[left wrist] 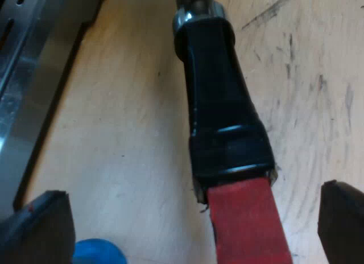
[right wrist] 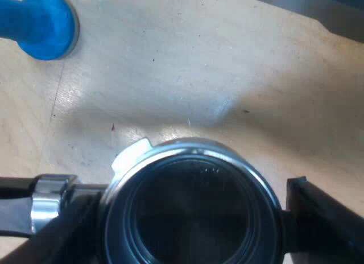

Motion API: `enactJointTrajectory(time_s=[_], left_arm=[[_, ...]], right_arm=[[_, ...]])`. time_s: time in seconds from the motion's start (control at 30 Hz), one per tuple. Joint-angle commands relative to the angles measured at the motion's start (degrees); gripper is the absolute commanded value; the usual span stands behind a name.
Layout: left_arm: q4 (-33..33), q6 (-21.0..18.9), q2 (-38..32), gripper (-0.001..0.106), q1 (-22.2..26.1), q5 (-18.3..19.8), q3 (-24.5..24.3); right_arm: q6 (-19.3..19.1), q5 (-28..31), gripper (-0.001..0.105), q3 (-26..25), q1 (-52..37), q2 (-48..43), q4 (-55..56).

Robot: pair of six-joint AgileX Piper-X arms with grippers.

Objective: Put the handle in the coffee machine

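Closely: gripping the holder (right wrist: 170, 153) by its basket (right wrist: 193, 232) with the right pincer (right wrist: 190, 211) over the desk (right wrist: 187, 65); straddling its red-ended handle (left wrist: 222, 122) with the left pincer (left wrist: 190, 217), spread wide, blue tamper (right wrist: 45, 22) nearby.

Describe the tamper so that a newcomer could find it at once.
Start at the wooden table, then the round metal holder with its dark basket. The tamper sits on bare wood apart from it; it alone is bright blue.

Left wrist view faces down, close above the holder's handle (left wrist: 224, 122); right wrist view, close above the holder's basket (right wrist: 190, 213). Shared: blue tamper (right wrist: 45, 25).
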Motion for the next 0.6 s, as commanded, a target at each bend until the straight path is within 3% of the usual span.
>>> enactJointTrajectory(time_s=[0.03, 0.23, 0.37, 0.6], left_arm=[[-1.54, -0.15, 0.21, 0.087, 0.15, 1.33, 1.42], [-4.15, 0.0, 0.21, 0.087, 0.15, 1.91, 4.41], [-4.84, 0.28, 0.21, 0.087, 0.15, 6.56, 4.47], [-6.0, 0.28, 0.77, 0.087, 0.15, 6.86, 4.47]], right_arm=[[0.01, -1.21, 0.0, -0.92, 0.04, -1.1, -0.75], [0.01, -1.21, 0.0, -0.92, 0.04, -1.1, -0.75], [0.01, -1.21, 0.0, -0.92, 0.04, -1.1, -0.75], [0.01, -1.21, 0.0, -0.92, 0.04, -1.1, -0.75]])
